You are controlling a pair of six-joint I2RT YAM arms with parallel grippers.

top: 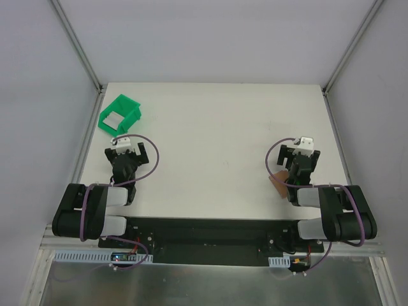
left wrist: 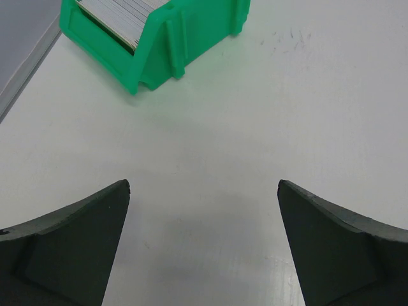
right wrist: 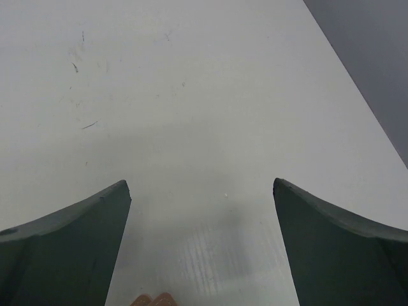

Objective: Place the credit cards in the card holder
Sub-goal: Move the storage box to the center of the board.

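Observation:
A white-grey credit card point(top: 113, 120) lies in the green bin point(top: 129, 106) at the table's far left. The left wrist view shows the edge of a stack of cards point(left wrist: 121, 16) in that bin point(left wrist: 185, 38). The tan-brown card holder point(top: 279, 183) lies on the table under my right arm, and only its corner point(right wrist: 153, 299) shows in the right wrist view. My left gripper point(top: 129, 150) is open and empty, just in front of the bin. My right gripper point(top: 299, 152) is open and empty, just beyond the card holder.
The white table point(top: 217, 127) has a metal frame rail point(top: 86, 137) along its left edge and grey walls on three sides. The black arm bases stand at the near edge.

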